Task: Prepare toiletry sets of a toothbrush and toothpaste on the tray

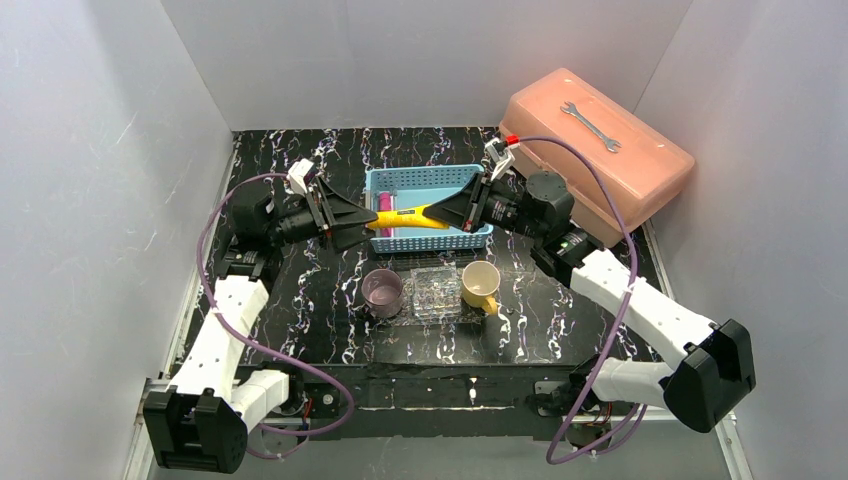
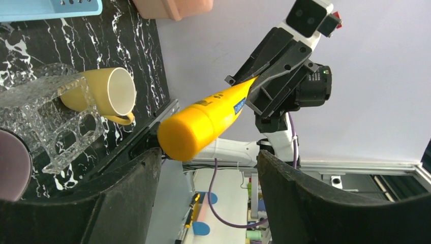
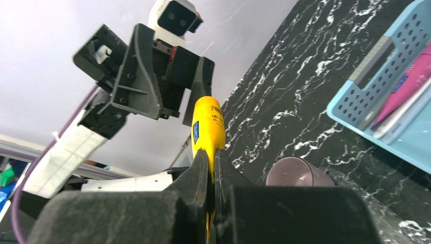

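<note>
Right claw pinches yellow tube by its flat crimp; left claw open at cap end. Likely light, soft, slick: take stiff cap.

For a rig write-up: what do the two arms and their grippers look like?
The left arm and right arm have white shells with black joints and bases. A purple cable loops along each. The left gripper and right gripper have black wedge-shaped fingers, each wrist topped by a white camera block.
</note>
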### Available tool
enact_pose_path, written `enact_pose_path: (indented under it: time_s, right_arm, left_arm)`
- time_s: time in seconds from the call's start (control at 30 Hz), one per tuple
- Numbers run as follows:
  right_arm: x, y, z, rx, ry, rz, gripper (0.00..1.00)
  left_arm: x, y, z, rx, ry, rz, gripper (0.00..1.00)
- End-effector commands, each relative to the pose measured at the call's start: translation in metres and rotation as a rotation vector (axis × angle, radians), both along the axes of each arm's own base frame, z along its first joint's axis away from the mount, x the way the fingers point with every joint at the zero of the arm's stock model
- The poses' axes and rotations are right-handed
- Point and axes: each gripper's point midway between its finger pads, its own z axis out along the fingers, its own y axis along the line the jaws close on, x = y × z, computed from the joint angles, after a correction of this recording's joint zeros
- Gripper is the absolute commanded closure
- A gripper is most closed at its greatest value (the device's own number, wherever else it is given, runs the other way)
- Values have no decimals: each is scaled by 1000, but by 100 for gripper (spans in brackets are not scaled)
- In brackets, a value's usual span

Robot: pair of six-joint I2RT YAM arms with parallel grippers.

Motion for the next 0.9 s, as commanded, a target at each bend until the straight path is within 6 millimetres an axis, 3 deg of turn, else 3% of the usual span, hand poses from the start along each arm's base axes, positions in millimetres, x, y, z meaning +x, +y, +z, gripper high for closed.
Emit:
enact_pose_path:
  time_s: [0.0,0.2,0.53,0.87]
  right_arm:
    - [-1,-10,36,-16,-127,-36,99]
    - [2,-13,30,-127,-137,-44,99]
    - [7,-27,-12,-422,-94,-50,99]
    - [-10,-22,-36,-732,-158,-62,99]
  left_arm:
    - [-11,2,5,97,-46,-5,31]
    - [-13,3,4,123,-47,-2,30]
    - [-19,7,-10,302,-75,-3,28]
    - [-25,13,-21,524,-142,-11,26]
